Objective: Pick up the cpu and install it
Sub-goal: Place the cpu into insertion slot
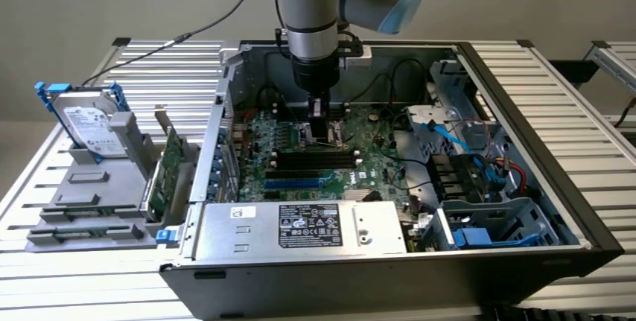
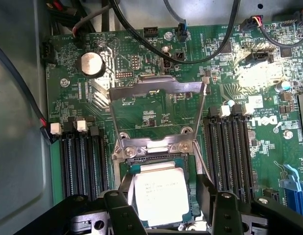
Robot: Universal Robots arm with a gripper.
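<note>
Open computer case (image 1: 298, 295) on the desk (image 1: 556, 68). Inside we note the motherboard (image 2: 75, 93); near its middle, the socket (image 2: 156, 164), load plate (image 2: 156, 88) raised. Hand (image 1: 318, 133) low over it, released, fingers (image 2: 123, 205) straddling the cpu (image 2: 159, 193), which lies in the socket.

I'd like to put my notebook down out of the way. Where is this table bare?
The slatted table is bare on the exterior view's right of the computer case and in front of the grey rack. Inside the case it is crowded: cables, circuit board, and the gripper over the chip.
</note>
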